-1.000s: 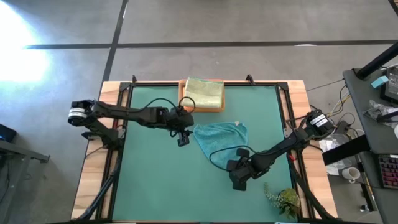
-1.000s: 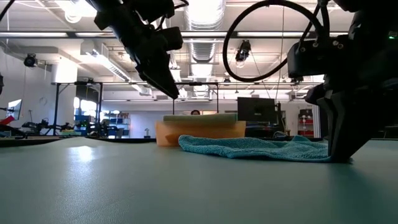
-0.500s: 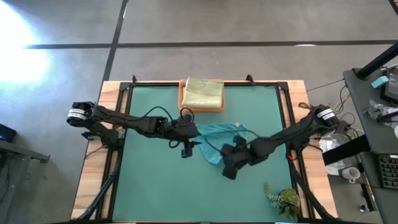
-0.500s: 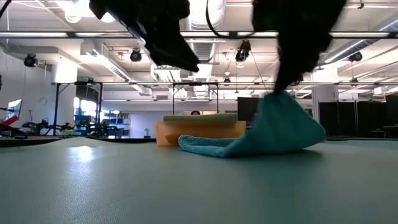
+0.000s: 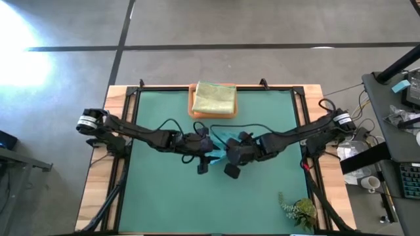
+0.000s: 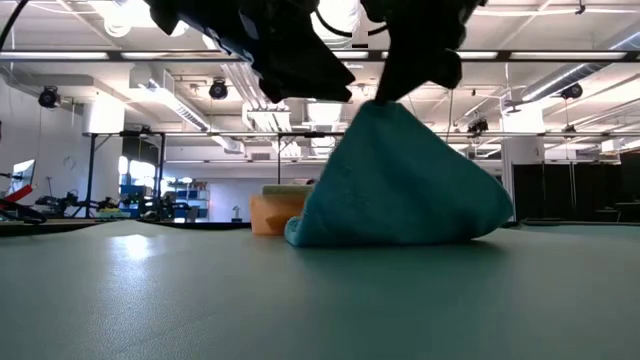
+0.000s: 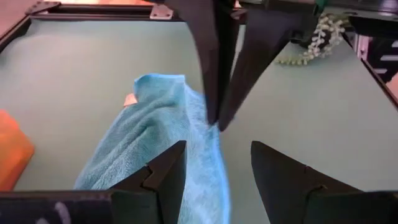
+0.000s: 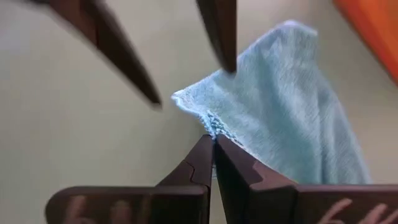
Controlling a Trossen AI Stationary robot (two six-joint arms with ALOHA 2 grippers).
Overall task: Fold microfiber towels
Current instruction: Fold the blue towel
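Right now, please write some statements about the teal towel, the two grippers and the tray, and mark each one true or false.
1. The right gripper is shut on an edge of the teal towel. True.
2. The teal towel lies flat on the green mat. False: it is lifted into a peak, its lower part on the mat.
3. The left gripper is open. True.
4. The wooden tray is empty. False: a folded pale green towel lies in it.

Overhead, tabletop-level and 2 close wrist views all share the teal towel (image 6: 400,185).
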